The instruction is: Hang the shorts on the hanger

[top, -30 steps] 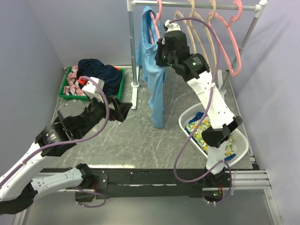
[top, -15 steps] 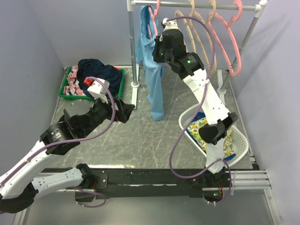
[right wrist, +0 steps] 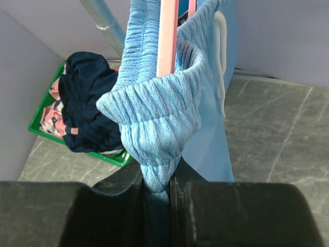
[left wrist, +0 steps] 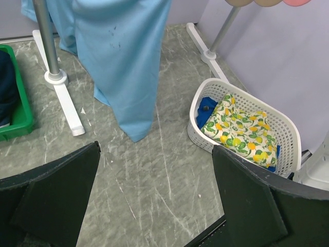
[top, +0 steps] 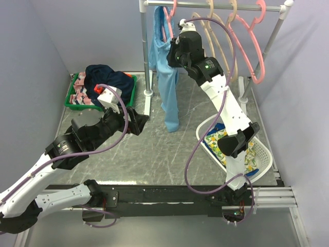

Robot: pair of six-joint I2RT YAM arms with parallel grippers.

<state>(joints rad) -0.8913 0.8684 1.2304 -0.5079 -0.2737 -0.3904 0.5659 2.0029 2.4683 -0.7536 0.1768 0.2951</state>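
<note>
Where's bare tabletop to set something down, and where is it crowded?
Bare table lies between the green tray, the rack foot, the hanging shorts and the white basket. Crowded: tray and basket hold clothes, and the right gripper pinches the shorts at the pink hanger.

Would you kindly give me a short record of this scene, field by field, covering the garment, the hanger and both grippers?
shorts: light blue, waistband looped over the hanger, legs hanging down
hanger: pink, up at the rail
right gripper: shut on the shorts' waistband
left gripper: open, empty
basket: white, holds a lemon-print cloth
</note>
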